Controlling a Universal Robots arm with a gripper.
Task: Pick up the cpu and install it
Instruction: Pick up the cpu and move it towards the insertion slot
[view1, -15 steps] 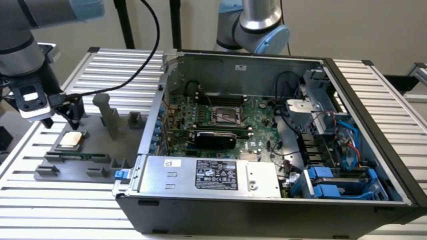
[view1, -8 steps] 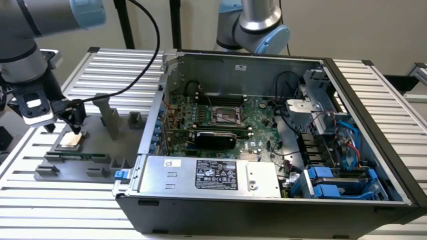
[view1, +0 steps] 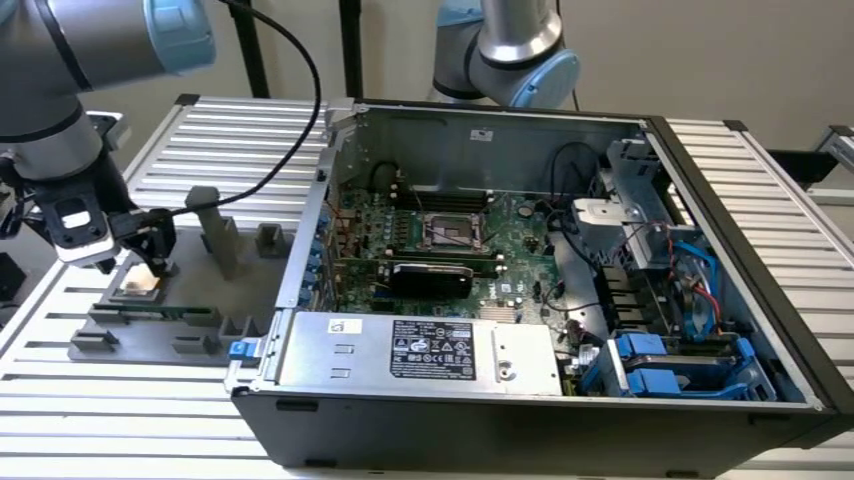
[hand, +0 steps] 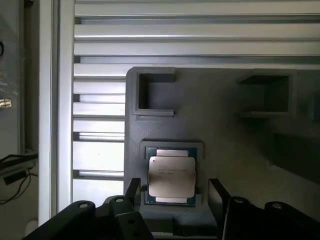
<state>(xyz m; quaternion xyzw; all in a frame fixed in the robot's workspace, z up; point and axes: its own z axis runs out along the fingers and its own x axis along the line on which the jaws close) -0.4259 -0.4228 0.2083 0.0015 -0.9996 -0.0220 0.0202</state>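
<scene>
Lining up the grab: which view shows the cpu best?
The wrist view: the cpu lies flat in its grey holder, seen from above, framed by the open gripper. The exterior view shows it small, below the gripper.

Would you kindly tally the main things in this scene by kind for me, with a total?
cpu: 1
grey fixture: 1
open computer case: 1
robot arms: 2
Total: 5
</scene>
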